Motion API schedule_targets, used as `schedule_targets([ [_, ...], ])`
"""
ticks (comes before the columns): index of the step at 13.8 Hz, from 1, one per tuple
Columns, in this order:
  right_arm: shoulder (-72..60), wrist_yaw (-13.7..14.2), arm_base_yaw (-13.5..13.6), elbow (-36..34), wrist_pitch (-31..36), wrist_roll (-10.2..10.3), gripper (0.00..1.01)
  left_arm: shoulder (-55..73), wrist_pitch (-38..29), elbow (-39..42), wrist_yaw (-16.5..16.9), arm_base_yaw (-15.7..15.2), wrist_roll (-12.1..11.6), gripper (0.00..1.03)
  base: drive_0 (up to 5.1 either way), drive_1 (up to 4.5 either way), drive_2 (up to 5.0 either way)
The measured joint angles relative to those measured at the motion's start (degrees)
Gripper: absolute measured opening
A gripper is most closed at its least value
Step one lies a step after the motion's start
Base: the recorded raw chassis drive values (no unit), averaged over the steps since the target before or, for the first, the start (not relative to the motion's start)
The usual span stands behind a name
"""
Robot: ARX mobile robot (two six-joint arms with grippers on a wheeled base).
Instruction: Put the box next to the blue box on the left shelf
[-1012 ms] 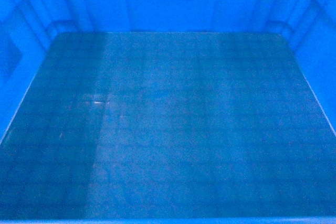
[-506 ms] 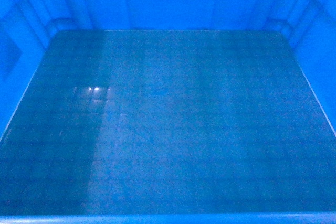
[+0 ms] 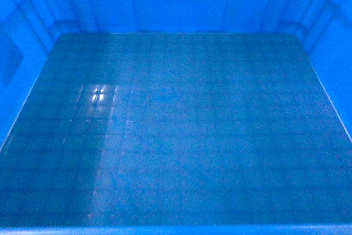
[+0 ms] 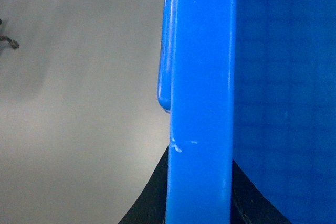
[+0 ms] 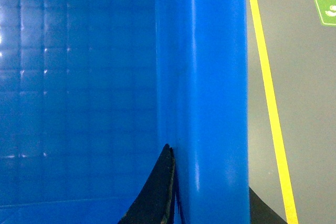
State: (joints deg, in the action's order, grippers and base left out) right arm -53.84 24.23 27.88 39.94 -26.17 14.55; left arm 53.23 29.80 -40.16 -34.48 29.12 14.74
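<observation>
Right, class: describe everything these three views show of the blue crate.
The crate is bright blue, plastic-looking and empty, filling the head view. Its floor carries a grid pattern with a glint of reflected light left of centre; the inner corners are stepped. Each wrist view shows a thick smooth rim running up the picture, with dark fingers of the left hand and right hand straddling it. Grey floor lies beyond, with a yellow line on the right.

Left hand (image 4: 199,205) with one dark finger on each side of the blue crate's (image 4: 202,77) left rim, clamped on it, right hand (image 5: 212,203) likewise straddling the right rim, gripping
</observation>
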Motion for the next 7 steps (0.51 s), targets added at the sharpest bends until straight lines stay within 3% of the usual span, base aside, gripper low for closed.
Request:
schedule_targets([
  [7,0.0,0.0,0.0,0.0,0.1,0.0,0.13,0.0,0.0,0.0,0.0,0.0,0.0,0.12,0.0,4.37,-4.3],
])
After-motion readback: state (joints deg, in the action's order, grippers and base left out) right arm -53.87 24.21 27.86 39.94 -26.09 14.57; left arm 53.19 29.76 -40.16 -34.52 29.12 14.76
